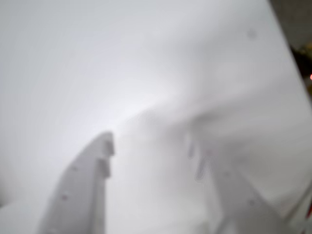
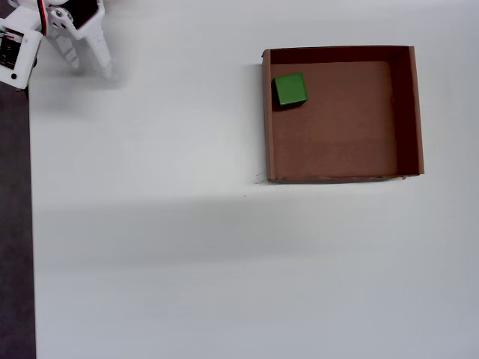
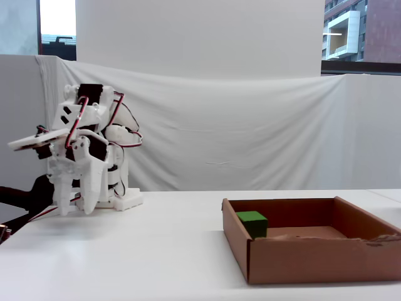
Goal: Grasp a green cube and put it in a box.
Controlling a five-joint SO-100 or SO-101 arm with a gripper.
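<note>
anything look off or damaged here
Nothing much. The cube sits flat in the box, in its top-left corner in the overhead view. The gripper is off at the table's far corner, holding nothing. The box's near rim looks slightly ragged in the fixed view.

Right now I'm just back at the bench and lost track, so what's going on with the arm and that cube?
Nothing is being handled at the moment. The small bright-green cube sits inside the shallow brown cardboard box, near a corner against a wall. The white arm's gripper is far off at the table's edge in the overhead view, folded near its base, holding nothing. Its jaws look slightly apart in the blurred wrist view. Judged from how things lie, the placing looks done.
</note>
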